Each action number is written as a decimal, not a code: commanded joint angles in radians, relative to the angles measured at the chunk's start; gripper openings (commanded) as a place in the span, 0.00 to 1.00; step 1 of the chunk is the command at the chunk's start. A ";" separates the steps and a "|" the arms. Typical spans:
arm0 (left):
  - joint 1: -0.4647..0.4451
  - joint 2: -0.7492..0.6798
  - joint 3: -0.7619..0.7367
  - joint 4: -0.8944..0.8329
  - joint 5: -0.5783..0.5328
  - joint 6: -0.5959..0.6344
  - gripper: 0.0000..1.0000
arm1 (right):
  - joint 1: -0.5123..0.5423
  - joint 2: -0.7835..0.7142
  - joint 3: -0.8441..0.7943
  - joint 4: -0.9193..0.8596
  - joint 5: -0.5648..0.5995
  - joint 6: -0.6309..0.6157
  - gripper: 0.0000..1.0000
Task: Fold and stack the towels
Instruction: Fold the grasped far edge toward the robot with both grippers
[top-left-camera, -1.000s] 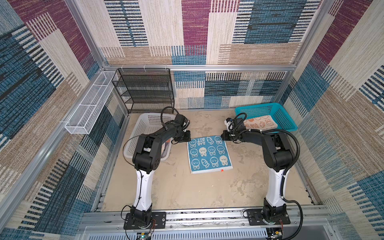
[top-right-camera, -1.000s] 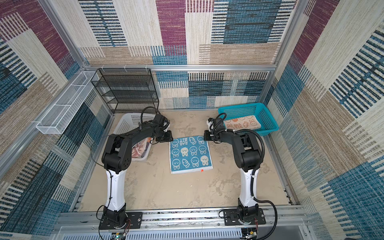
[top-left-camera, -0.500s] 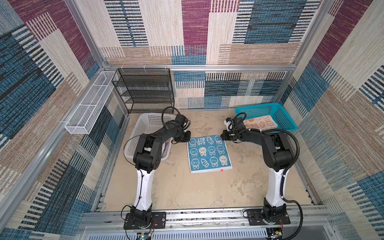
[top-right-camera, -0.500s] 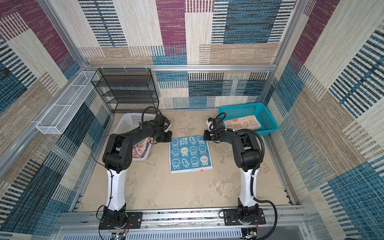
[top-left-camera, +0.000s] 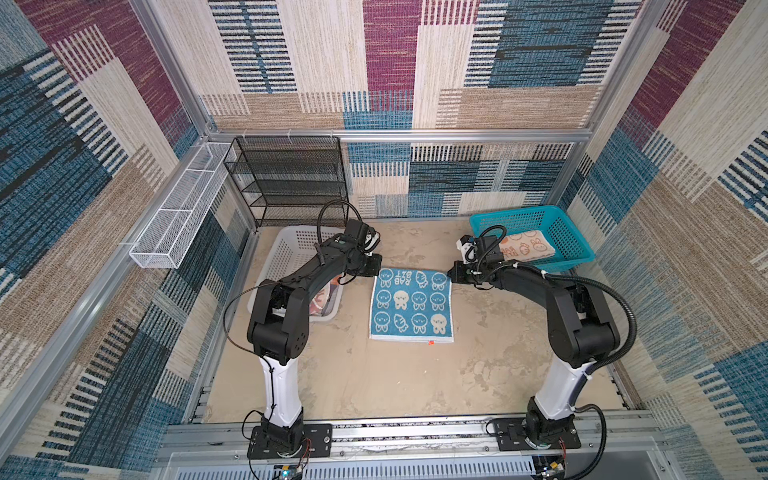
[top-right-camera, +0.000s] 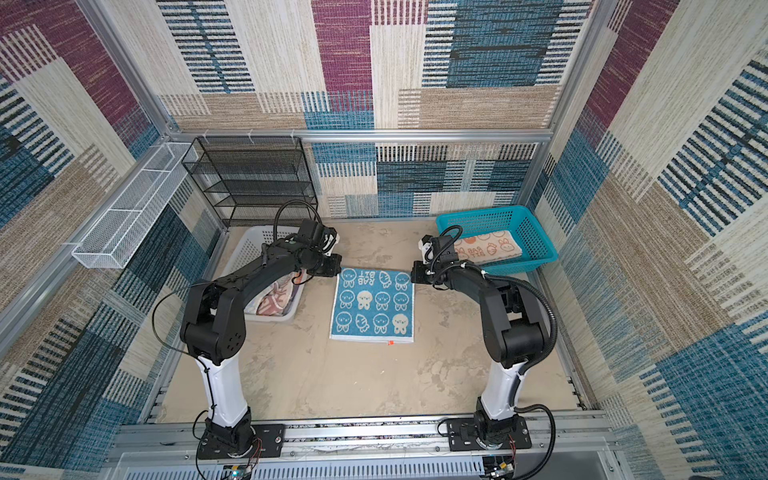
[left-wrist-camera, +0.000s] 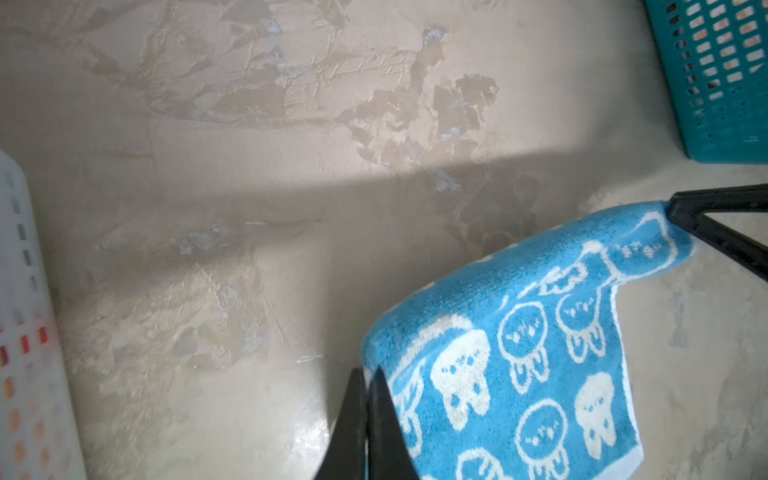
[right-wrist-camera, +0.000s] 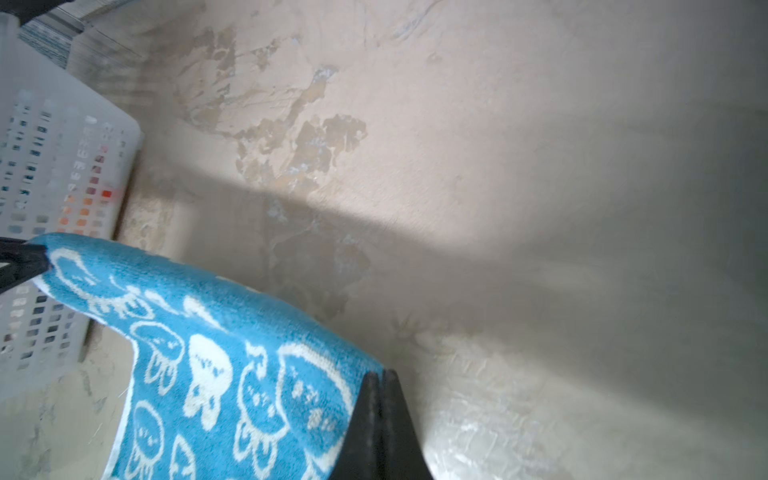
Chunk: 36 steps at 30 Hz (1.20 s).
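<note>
The blue towel lies in the middle of the table. The left gripper and right gripper each pinch one far corner tight, lifted a little it seems, likely so they can fold it over together.

— Could any lettering be read?
— Yes. "RAB BIT" stood upside down on the blue towel, at its 12 o'clock edge. The orange towel in the teal basket carried the same words, fainter.
</note>
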<state>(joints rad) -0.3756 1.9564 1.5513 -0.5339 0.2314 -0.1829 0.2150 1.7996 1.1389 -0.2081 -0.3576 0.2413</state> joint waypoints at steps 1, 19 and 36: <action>-0.009 -0.061 -0.057 0.020 -0.022 0.008 0.00 | 0.003 -0.073 -0.044 0.000 -0.022 0.034 0.00; -0.059 -0.399 -0.586 0.166 -0.042 -0.155 0.00 | 0.113 -0.340 -0.492 0.080 -0.076 0.154 0.00; -0.071 -0.392 -0.603 0.205 0.001 -0.213 0.00 | 0.115 -0.276 -0.372 0.027 -0.010 0.140 0.00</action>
<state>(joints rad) -0.4461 1.5902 0.9337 -0.3134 0.2279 -0.3725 0.3332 1.5459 0.7448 -0.1440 -0.3946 0.4019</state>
